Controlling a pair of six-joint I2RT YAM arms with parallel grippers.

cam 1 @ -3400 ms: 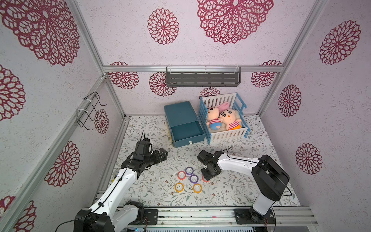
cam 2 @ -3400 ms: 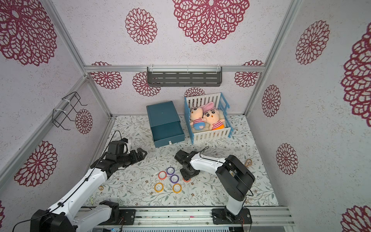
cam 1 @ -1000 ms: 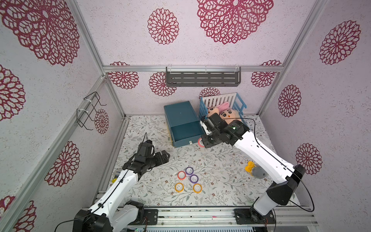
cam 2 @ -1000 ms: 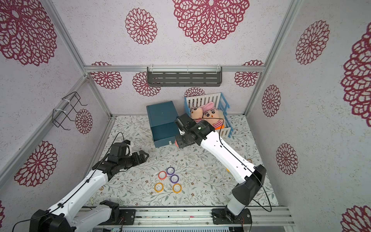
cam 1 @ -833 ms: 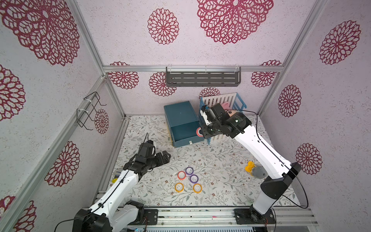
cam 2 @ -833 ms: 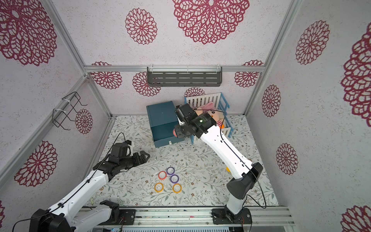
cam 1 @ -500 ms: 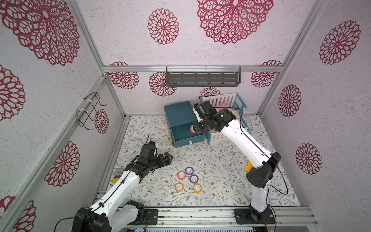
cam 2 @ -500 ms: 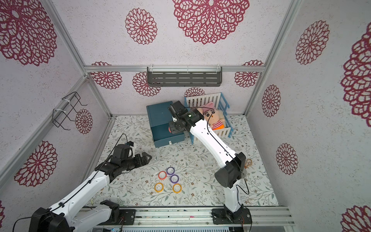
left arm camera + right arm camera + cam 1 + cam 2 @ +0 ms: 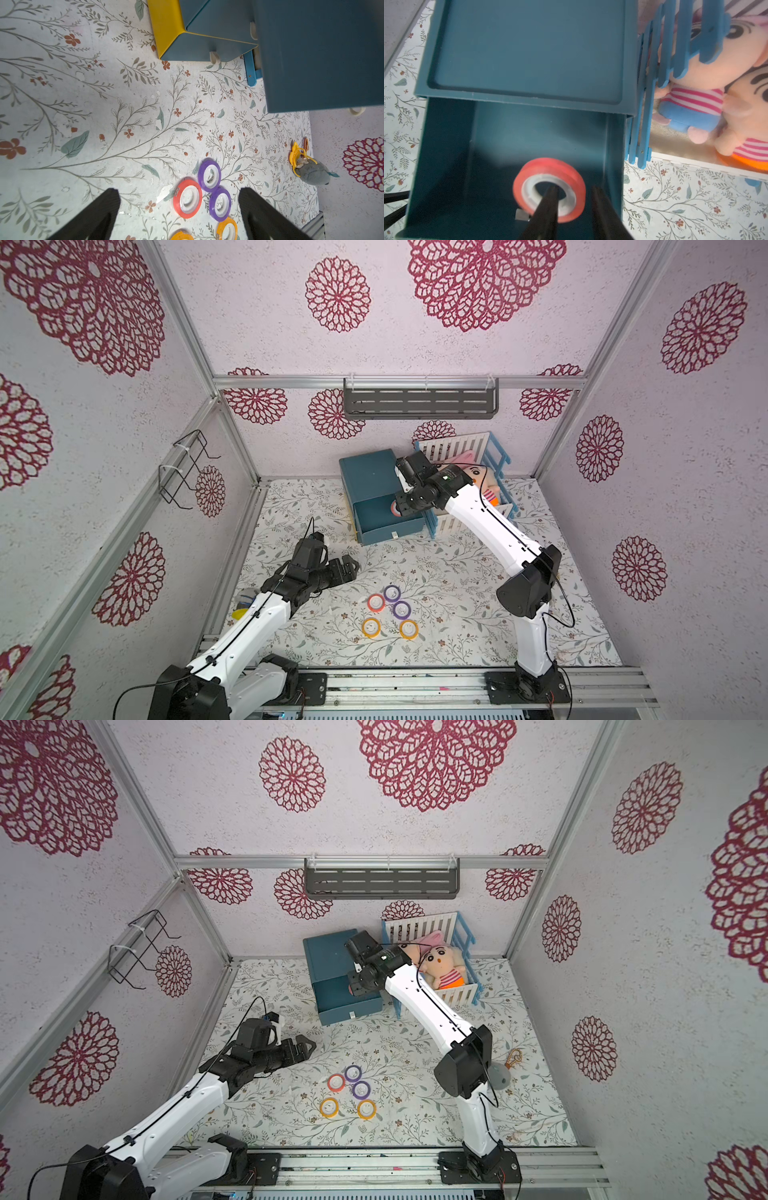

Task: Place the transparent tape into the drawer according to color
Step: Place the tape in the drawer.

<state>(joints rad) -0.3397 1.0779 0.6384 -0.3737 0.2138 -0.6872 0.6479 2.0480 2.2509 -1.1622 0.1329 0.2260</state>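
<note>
We have the right pincer (image 9: 574, 188) down over the open drawer (image 9: 442, 155) of the blue cabinet (image 9: 365, 468). Jaws are parted partway and straddle the wall of a red roll (image 9: 550, 166). One finger (image 9: 548, 199) goes through the pale centre, and the other sits outside the rim with a sliver of gap. So the wrist view shows no clamp on it. The roll hangs on the inner finger, clear of the drawer floor. It is in the crib-side half of the drawer. In both top views only a pink edge shows beside the pincer.

Left pincer (image 9: 347, 566): jaws wide, nothing between them, low over the surface (image 9: 457, 572). It points at the loose rolls but is apart from them.

Five rolls lie flat on the surface in a tight cluster:
- second red roll (image 9: 376, 603)
- purple roll (image 9: 392, 593)
- second purple roll (image 9: 402, 609)
- orange roll (image 9: 370, 627)
- second orange roll (image 9: 409, 629)

The red and purple ones are packed edge to edge. The orange pair is just beside them toward the arm bases, with a gap between the two.

The crib (image 9: 498, 460) with plush dolls (image 9: 440, 965) stands right beside the cabinet.
</note>
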